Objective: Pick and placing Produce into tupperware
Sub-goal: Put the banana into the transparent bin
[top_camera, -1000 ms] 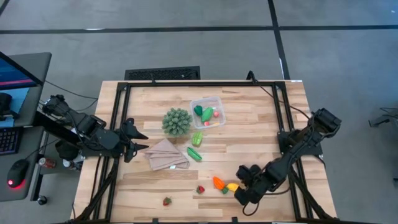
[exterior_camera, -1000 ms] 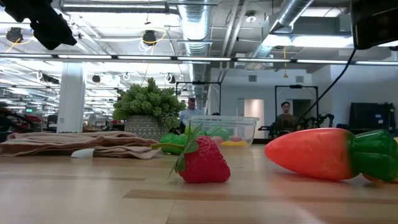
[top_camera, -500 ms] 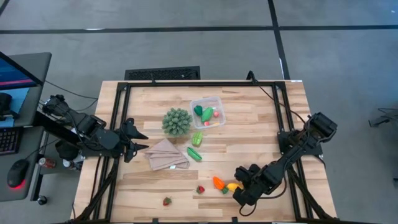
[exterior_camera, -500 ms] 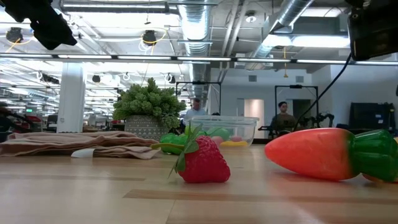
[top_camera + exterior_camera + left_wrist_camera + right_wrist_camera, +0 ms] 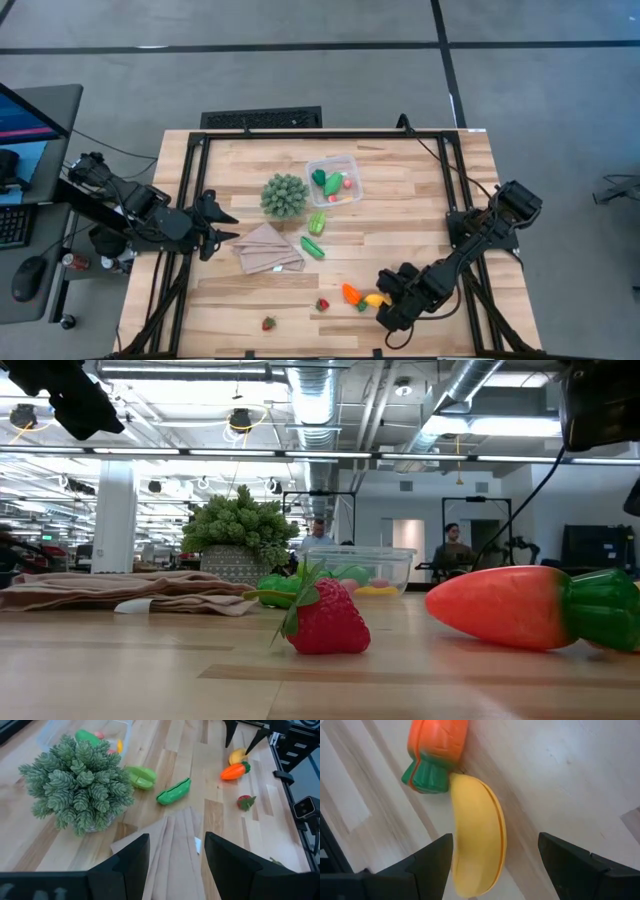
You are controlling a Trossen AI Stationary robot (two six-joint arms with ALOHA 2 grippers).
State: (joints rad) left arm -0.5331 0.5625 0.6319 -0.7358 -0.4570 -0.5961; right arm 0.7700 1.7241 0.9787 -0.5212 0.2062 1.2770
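I work on a pale wooden table [image 5: 400, 200] with long plank grain, inside a dark metal frame; around it is grey floor, and behind it a big hall with pipes on the ceiling. A tan folded cloth [image 5: 268, 248], soft and flat, lies at the left. Beside it stands a leafy green plant in a grey pot. The tupperware [image 5: 333, 178], clear smooth plastic with rounded corners, sits at the far centre with some produce inside. My left gripper [image 5: 222, 225] hovers at the cloth's edge, jaws partly apart, holding nothing. My right gripper [image 5: 385, 300] is at the near side, jaws wide around the smooth yellow banana [image 5: 477, 837], not touching it. The orange carrot [image 5: 436, 747] touches the banana.
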